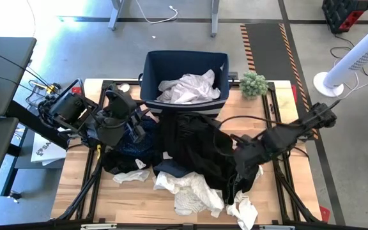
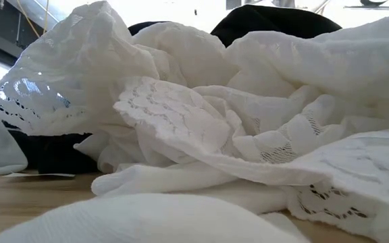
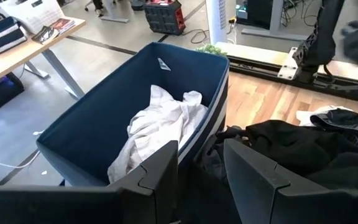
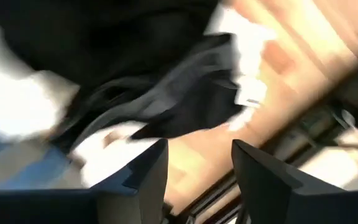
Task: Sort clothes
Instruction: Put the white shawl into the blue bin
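Sorting is partly done: your blue bin (image 1: 151, 76) at the table's (image 1: 280, 105) back holds white shirts (image 1: 187, 88), the other clothes (image 1: 190, 153) lie piled mid-table, and both the left gripper (image 1: 133, 128) and right gripper (image 1: 243, 174) show fingers apart and empty, so you next grab one piece.

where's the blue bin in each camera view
High view: the blue bin stands at the table's far edge, middle, with white fabric inside.
Low view: not in it; white lace garments fill the picture.
Left wrist view: the bin sits just beyond the left gripper, white fabric inside.
Right wrist view: not identifiable; blurred.
Shared landmark: the small green plant beside the bin, also in the left wrist view.
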Robot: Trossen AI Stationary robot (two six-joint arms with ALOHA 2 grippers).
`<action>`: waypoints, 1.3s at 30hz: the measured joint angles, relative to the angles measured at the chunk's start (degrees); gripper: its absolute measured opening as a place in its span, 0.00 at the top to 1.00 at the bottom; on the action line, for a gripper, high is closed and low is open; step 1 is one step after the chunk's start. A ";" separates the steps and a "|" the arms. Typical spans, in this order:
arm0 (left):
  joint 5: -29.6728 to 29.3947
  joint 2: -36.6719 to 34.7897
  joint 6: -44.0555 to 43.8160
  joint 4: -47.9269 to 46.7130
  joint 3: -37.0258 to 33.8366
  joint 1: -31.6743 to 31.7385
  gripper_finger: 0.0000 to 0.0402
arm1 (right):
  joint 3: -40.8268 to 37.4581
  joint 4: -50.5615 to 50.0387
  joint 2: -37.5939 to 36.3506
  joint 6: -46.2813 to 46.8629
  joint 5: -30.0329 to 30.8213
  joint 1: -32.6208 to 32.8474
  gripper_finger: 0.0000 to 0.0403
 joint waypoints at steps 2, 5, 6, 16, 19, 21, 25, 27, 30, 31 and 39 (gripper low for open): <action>0.73 -0.01 -0.02 0.00 0.00 0.00 0.68 | -5.71 0.44 -0.09 2.17 -0.74 -2.55 0.59; 3.15 -0.01 -0.02 0.00 0.00 0.00 0.68 | -13.47 2.39 -0.20 0.12 -2.92 -7.68 0.60; 3.71 0.00 -0.09 0.00 0.00 0.00 0.68 | -15.87 3.60 -0.20 -1.42 -3.80 -9.70 0.61; 6.92 0.00 -1.74 0.04 0.00 -0.11 0.68 | -35.34 25.76 -0.20 -8.05 -8.96 -23.05 0.62; 7.03 0.00 -2.19 0.04 0.00 -0.11 0.68 | -40.65 33.94 -0.22 -4.71 -9.49 -24.03 0.62; 7.02 0.00 -2.19 0.02 0.00 -0.11 0.68 | -44.17 40.58 -0.22 -2.21 -10.69 -24.17 0.63; 7.02 0.00 -2.19 0.02 0.00 -0.11 0.68 | -49.05 48.79 -0.57 2.02 -13.11 -23.99 0.76; 7.02 0.00 -2.28 0.02 0.00 -0.11 0.68 | -49.03 49.13 -0.87 1.35 -12.85 -23.96 0.89; 7.02 0.00 -2.73 0.00 0.00 -0.11 0.68 | -46.61 45.62 -3.17 0.04 -7.00 -23.81 0.97; 7.02 0.00 -2.71 0.01 0.00 -0.11 0.68 | -44.90 43.30 -4.69 0.06 -4.53 -23.89 0.96; 6.98 0.00 -2.69 0.00 0.00 -0.11 0.68 | -22.40 22.28 -17.66 -0.55 15.56 -22.24 0.99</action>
